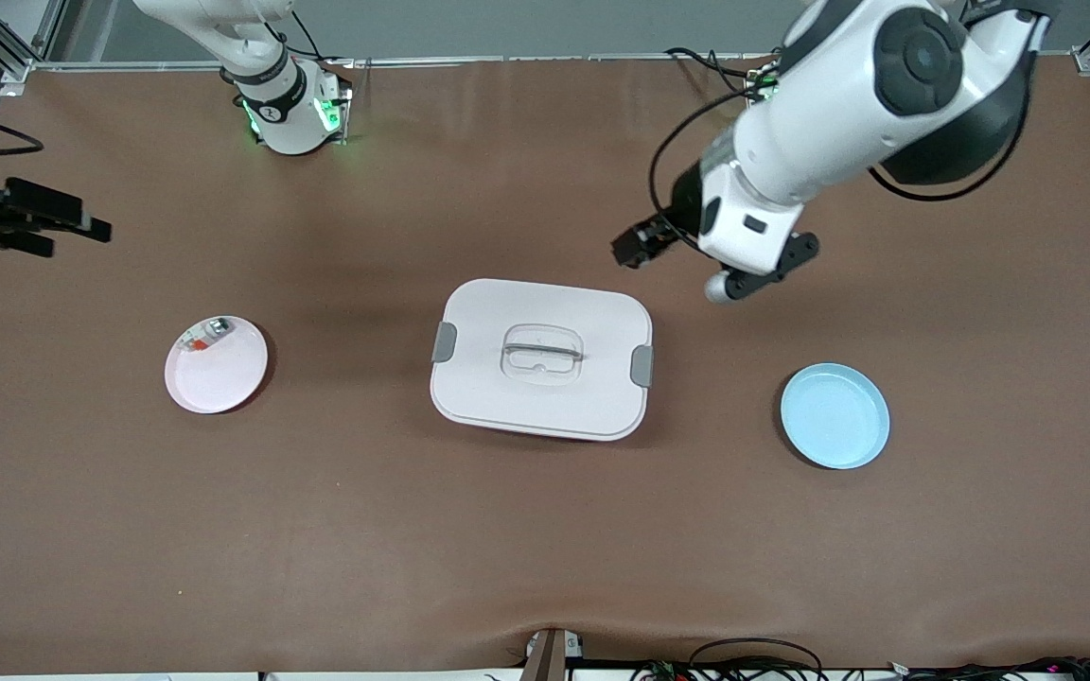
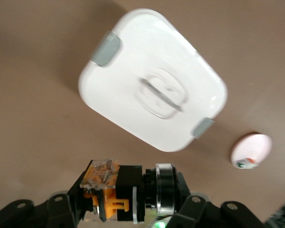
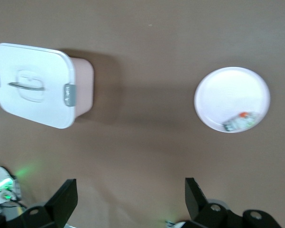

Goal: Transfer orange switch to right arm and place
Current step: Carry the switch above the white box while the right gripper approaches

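The brown table point(image 1: 318, 530) carries a white lidded box point(image 1: 541, 358) at its middle, grey clips at both ends and a clear handle on the lid. The left arm point(image 1: 848, 104) reaches in above the table between its base and the box, and its left gripper point(image 1: 638, 248) hangs over the bare table just past the box's edge, clamped on the orange switch point(image 2: 114, 197), which sits crosswise between the black fingers. The right gripper point(image 1: 53, 230) hovers over the right arm's end of the table, its fingers point(image 3: 195, 197) spread wide with nothing between them. A blue plate point(image 1: 835, 415) lies toward the left arm's end, a pink plate point(image 1: 223, 378) toward the right arm's end, with a small silver-and-clear part point(image 1: 206, 335) at its rim.
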Action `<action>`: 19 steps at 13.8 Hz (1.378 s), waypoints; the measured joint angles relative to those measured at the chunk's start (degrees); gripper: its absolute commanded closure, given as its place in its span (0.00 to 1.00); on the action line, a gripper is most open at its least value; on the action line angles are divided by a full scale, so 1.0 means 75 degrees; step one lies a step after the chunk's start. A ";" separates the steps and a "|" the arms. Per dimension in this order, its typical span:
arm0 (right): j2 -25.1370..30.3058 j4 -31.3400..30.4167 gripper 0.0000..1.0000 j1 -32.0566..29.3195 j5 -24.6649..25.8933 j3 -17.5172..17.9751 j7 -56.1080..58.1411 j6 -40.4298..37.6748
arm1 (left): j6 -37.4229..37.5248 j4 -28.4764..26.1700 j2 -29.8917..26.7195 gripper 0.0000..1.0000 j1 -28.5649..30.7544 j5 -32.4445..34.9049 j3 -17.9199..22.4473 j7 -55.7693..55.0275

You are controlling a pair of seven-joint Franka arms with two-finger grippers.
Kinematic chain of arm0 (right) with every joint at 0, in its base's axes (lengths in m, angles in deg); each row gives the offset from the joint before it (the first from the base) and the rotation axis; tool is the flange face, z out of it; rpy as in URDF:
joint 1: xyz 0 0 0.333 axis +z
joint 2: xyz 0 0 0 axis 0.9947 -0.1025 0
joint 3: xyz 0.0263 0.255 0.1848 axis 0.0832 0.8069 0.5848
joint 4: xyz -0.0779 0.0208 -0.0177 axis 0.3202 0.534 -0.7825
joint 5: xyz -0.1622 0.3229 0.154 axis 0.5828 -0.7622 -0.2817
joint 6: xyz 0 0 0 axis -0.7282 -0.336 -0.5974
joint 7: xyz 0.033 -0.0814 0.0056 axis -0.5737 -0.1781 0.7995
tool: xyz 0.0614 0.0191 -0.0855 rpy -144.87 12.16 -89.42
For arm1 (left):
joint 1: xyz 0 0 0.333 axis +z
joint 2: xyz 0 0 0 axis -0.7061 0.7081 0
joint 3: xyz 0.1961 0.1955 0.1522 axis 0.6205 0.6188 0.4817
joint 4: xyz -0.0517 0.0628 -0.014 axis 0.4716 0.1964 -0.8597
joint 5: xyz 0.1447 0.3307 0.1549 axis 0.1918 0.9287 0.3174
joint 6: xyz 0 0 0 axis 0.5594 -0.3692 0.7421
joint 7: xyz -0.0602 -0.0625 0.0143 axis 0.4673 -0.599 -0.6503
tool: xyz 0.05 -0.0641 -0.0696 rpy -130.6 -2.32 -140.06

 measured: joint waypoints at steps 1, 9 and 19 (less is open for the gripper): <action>0.0032 -0.0263 0.00 0.0028 -0.0408 0.0025 0.0000 0.0238 | -0.0305 -0.0004 0.0011 0.79 -0.0005 -0.0001 -0.0214 -0.0369; 0.1741 -0.2620 0.00 0.2467 -0.1416 0.0304 -0.2317 0.3456 | -0.2752 -0.0070 0.0293 0.79 -0.0680 -0.0481 -0.0671 -0.2384; 0.2012 -0.3381 0.00 0.4746 -0.2412 0.0320 -0.2588 0.7171 | -0.3997 -0.0096 0.0879 0.79 -0.1140 -0.0483 -0.0670 -0.5143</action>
